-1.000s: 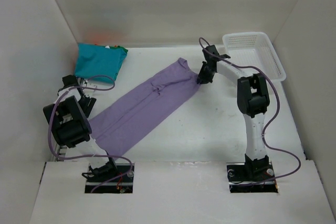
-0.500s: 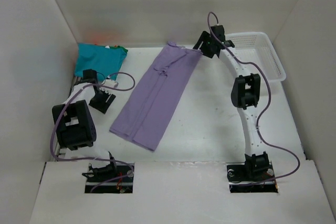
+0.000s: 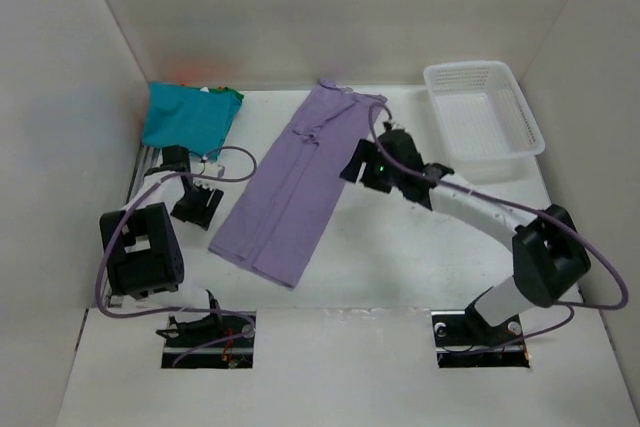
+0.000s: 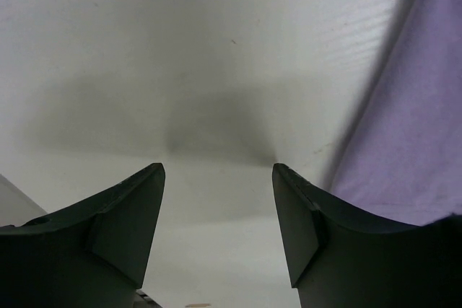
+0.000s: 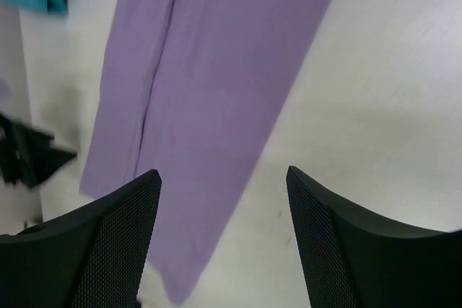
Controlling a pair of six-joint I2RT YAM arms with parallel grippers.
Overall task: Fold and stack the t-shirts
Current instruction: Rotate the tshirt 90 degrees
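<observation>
The lavender t-shirt (image 3: 300,182) lies as a long strip, likely awaiting crosswise folding. The left gripper (image 4: 217,166) and right gripper (image 5: 222,172) flank it, open and empty.

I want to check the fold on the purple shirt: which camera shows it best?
The top external view: the whole purple shirt lies there as a long folded strip, both ends visible. The right wrist view cuts off its far end; the left wrist view catches only an edge.
</observation>
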